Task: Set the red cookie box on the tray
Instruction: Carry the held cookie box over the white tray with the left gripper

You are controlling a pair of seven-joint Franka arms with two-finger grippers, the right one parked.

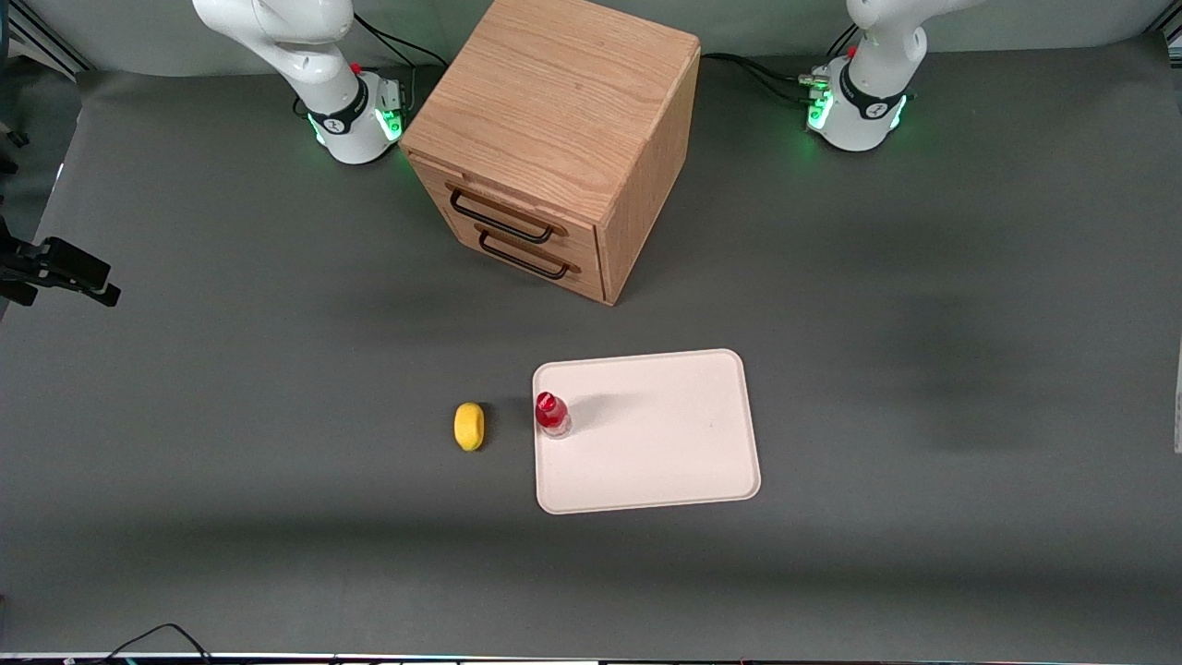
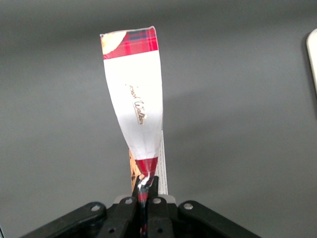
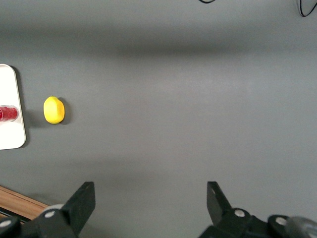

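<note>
Left wrist view: pincer (image 2: 146,196) clamped tight on one end of the long, flat red cookie box (image 2: 134,106) with white panel and tartan ends, held clear above the grey table (image 2: 237,124), with an edge of the cream rounded tray (image 2: 313,59) just in sight. Front view: pale-pink tray (image 1: 665,434) lying flat on the table, nearer the camera than the wooden drawer cabinet (image 1: 563,139), carrying a small red-capped bottle (image 1: 551,413) upright at its rim, with a yellow oval object (image 1: 469,426) just beside it on the table, toward the parked arm's end.

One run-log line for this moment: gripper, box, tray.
gripper: shut on red cookie box, held above bare table | tray: only small red-capped bottle on it | step: box not yet placed
</note>
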